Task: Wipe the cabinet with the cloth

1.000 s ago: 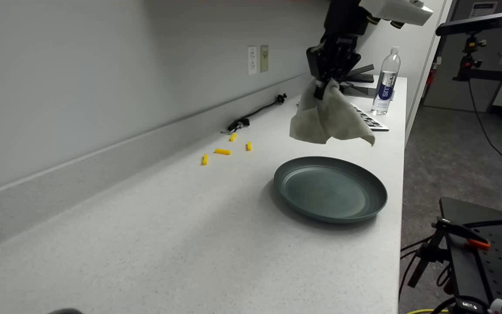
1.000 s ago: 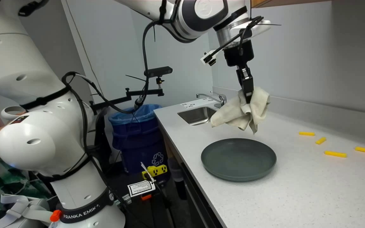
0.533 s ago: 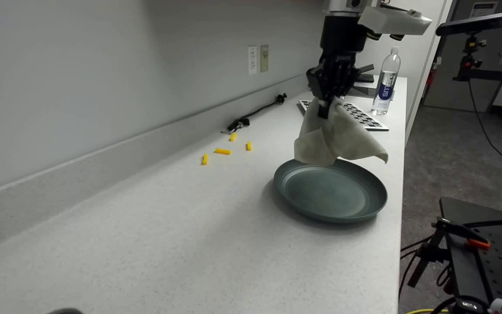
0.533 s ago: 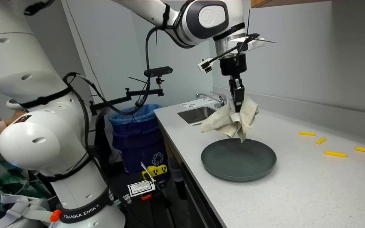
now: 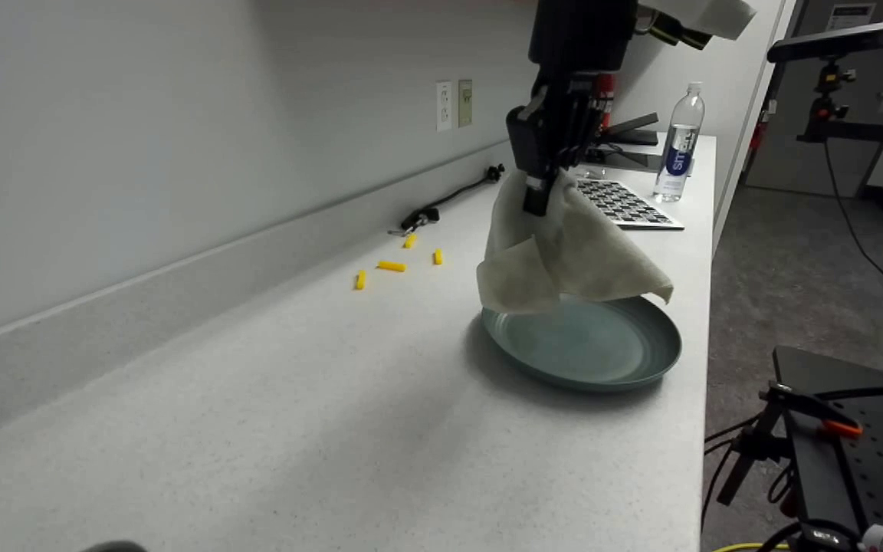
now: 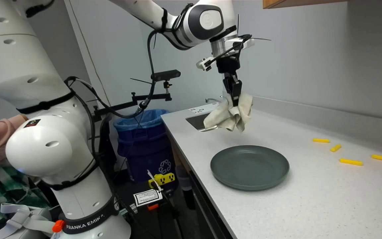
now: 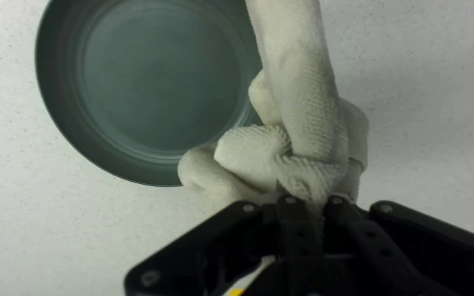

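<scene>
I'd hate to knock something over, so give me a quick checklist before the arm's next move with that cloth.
1. Cloth in the gripper: ok, pinched.
2. Cloth clear of the plate: ok, it hangs above the counter.
3. Plate off the counter: not ok.
4. Yellow sticks off it: not ok, four lie there.
5. Bottle upright: ok.
6. Which surface gets wiped: cannot tell.

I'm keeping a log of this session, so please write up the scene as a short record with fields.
Gripper: shut on the cloth
Cloth: pale, bunched at the grip, hanging in the air
Plate: dark green, right-side up on the counter
Yellow sticks: four, lying on the counter
Bottle: clear, upright
Sink: partly hidden behind the cloth in an exterior view
Wiping: no contact between cloth and counter visible
</scene>
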`<action>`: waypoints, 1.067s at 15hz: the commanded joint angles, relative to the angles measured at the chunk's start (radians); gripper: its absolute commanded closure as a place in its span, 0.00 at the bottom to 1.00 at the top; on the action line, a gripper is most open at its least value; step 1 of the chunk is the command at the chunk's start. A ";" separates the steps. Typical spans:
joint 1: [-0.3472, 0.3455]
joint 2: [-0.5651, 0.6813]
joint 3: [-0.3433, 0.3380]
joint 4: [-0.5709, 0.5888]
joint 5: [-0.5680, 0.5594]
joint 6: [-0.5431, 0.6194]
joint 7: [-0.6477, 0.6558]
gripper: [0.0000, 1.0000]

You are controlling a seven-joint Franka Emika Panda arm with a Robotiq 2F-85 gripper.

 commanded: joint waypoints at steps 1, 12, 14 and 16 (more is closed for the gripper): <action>0.046 0.038 0.022 0.054 -0.014 -0.001 -0.044 0.98; 0.094 0.050 0.038 0.075 -0.007 -0.013 -0.118 0.62; 0.094 0.042 0.037 0.071 -0.005 -0.014 -0.132 0.46; 0.093 0.035 0.034 0.071 -0.003 -0.013 -0.143 0.31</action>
